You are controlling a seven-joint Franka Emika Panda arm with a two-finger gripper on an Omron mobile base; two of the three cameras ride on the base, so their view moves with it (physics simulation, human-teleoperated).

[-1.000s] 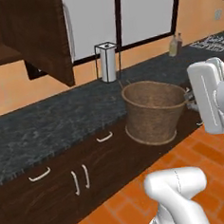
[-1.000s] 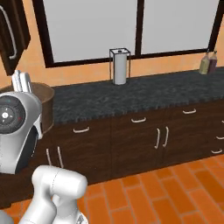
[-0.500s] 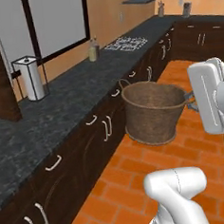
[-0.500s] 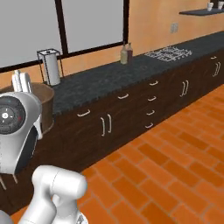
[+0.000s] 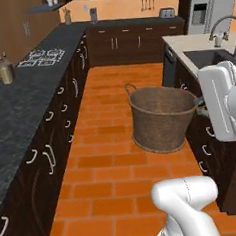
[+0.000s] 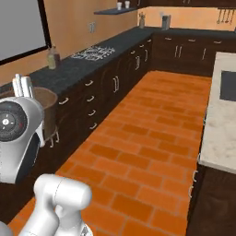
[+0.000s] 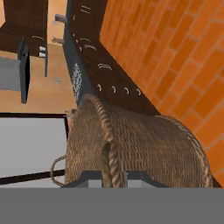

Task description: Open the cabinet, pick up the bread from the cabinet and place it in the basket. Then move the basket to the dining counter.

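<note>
an orange brick floor point(image 5: 112, 85) runs down the middle of a long kitchen. along one side stands a row of dark wood cupboards point(image 5: 64, 114) with small silver handles under a black speckled worktop point(image 5: 23, 102), where a gas hob point(image 5: 41, 57) is set in and a small bottle point(image 5: 6, 71) stands near it. the wall point(image 6: 78, 27) behind is warm orange, with a grey window pane point(image 6: 20, 27) in a dark frame and a high shelf point(image 6: 117, 10) carrying cups. more dark cupboards point(image 5: 129, 39) close the far end, with a toaster point(image 5: 167, 12) on top. opposite, a pale stone top point(image 6: 221, 115) holds a dark sink point(image 5: 208, 57) and a curved tap point(image 5: 220, 26). a steel fridge point(image 5: 206, 5) stands in the far corner.
</note>
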